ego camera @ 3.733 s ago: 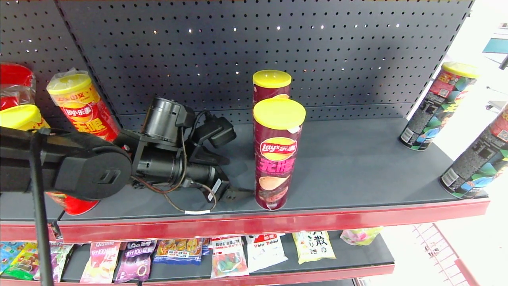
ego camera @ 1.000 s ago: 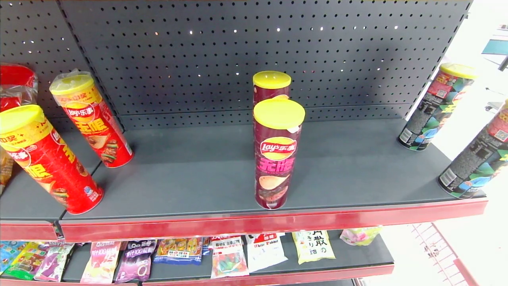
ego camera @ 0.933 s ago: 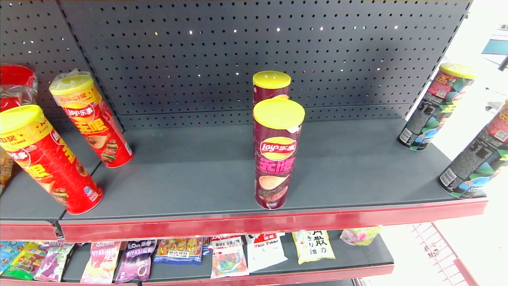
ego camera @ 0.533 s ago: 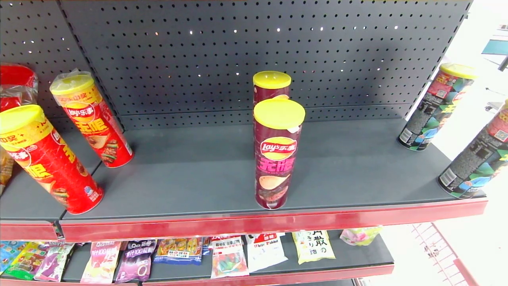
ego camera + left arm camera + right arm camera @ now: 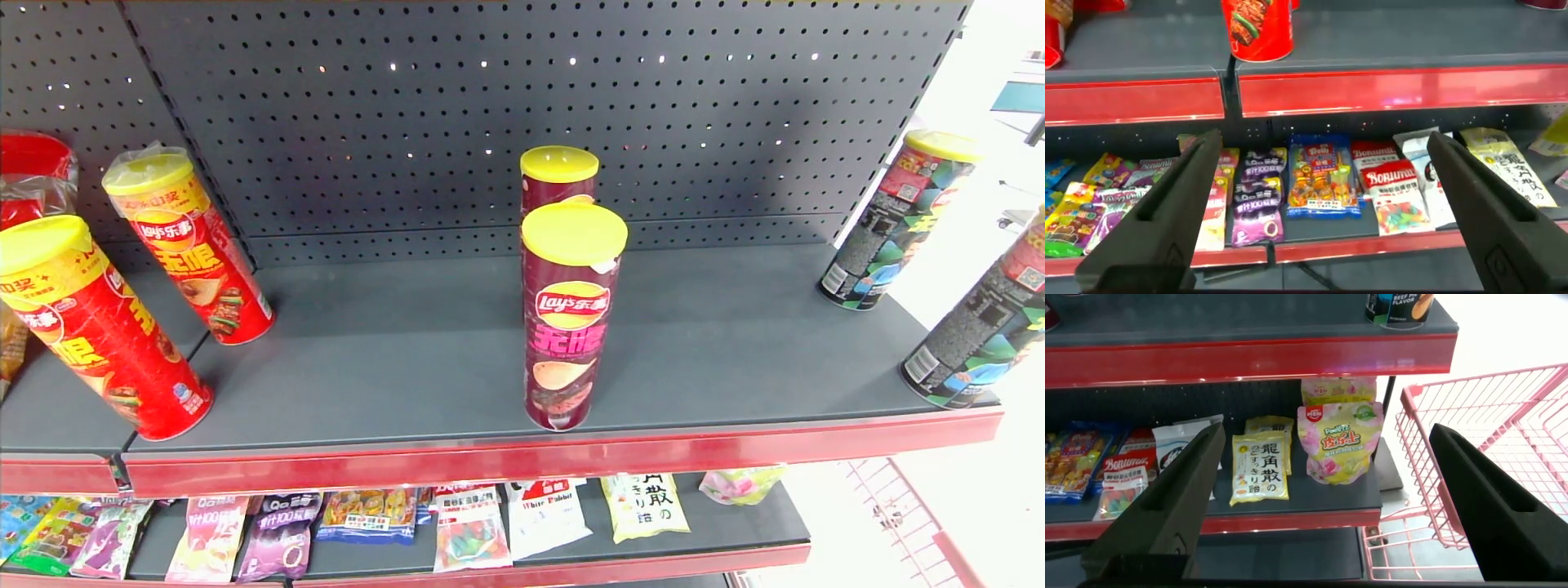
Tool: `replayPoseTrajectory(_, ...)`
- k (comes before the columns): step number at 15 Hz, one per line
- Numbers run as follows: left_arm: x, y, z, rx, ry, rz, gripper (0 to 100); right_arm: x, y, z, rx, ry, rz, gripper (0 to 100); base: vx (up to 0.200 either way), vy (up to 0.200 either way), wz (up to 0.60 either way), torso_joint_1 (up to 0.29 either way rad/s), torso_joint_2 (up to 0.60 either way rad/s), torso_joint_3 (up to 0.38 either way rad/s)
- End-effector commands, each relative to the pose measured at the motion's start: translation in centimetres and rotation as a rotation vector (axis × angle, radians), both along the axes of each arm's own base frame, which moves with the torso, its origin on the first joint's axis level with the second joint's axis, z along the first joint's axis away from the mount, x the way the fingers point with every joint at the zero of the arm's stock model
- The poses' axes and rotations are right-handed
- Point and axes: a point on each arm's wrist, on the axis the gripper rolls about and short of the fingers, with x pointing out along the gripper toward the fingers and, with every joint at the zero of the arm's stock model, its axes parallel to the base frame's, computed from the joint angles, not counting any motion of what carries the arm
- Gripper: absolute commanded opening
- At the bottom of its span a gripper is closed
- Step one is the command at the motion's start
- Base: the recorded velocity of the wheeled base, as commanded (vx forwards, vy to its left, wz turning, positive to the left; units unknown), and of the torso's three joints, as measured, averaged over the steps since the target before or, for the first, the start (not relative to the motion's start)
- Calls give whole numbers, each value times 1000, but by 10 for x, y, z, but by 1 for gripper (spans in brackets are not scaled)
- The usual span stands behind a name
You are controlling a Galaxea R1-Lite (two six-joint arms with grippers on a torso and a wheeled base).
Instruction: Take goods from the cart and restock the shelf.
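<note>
From where I stand, the upper shelf is a dark grey board with a red front lip, backed by a perforated panel. Near its middle a maroon chip can with a yellow lid stands upright close to the lip. A second maroon can stands directly at its 12 o'clock, against the panel and partly hidden behind it.

At 9 o'clock from this pair are two red chip cans. One is further back and the other is nearer the lip, on the same shelf section. At 3 o'clock, well apart from the maroon cans, two dark patterned cans stand by the shelf's end.

On the lower shelf stands a row of snack bags, upright and overlapping.

The left tool hangs in front of this lower row. Its two black fingers are spread wide and there is nothing between them. Ahead of it are purple, blue and red-and-white packets, with a red can's base on the board above.

The right tool also gapes wide and carries nothing. It faces the lower shelf's end, where a yellow bag stands just beside a pink-and-green bag.

The pink wire cart stands just past that end of the shelf. What it contains cannot be made out.
</note>
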Motion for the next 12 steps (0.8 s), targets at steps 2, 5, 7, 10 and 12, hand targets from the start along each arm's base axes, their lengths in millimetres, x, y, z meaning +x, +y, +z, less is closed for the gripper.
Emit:
replayPoseTrajectory(2,0,0,0,-1,0,0,100,0,0,0,1,0,-1,100,0,0,0,0,0,0)
replayPoseTrajectory(5,0,0,0,-1,0,0,100,0,0,0,-3,0,1,100,0,0,0,0,0,0)
replayPoseTrajectory(7,0,0,0,-1,0,0,100,0,0,0,-6,0,-1,100,0,0,0,0,0,0)
replayPoseTrajectory(10,0,0,0,-1,0,0,100,-3,1,15,28,-43,61,100,0,0,0,0,0,0)
replayPoseTrajectory(12,0,0,0,-1,0,0,100,20,3,127,168,-22,233,100,0,0,0,0,0,0)
